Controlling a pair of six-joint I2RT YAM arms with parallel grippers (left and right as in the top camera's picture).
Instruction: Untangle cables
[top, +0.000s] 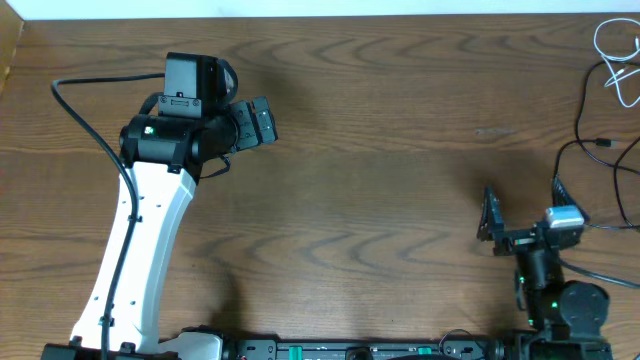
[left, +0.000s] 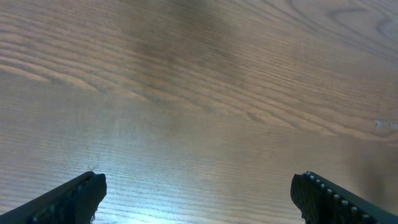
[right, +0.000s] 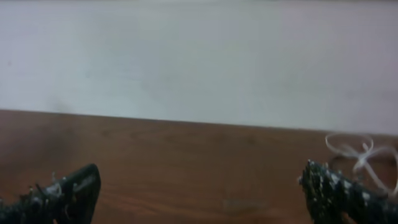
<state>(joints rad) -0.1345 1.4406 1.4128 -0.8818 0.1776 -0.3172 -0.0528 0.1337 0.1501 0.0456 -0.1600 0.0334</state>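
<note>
Left gripper (top: 268, 124) spread wide, empty, over table (top: 400, 100), well apart from both cables | right gripper (top: 525, 205) spread wide, empty, nearer | white cable (top: 620, 60) looped at far right corner | black cable (top: 598, 143) between it and right gripper | judged: right arm reaches forward-right.

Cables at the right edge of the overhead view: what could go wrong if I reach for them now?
The white cable and black cable run past the picture's edge, so part of the tangle may be hidden. The black cable lies near the right arm's own wires; the open right gripper could snag those.
</note>
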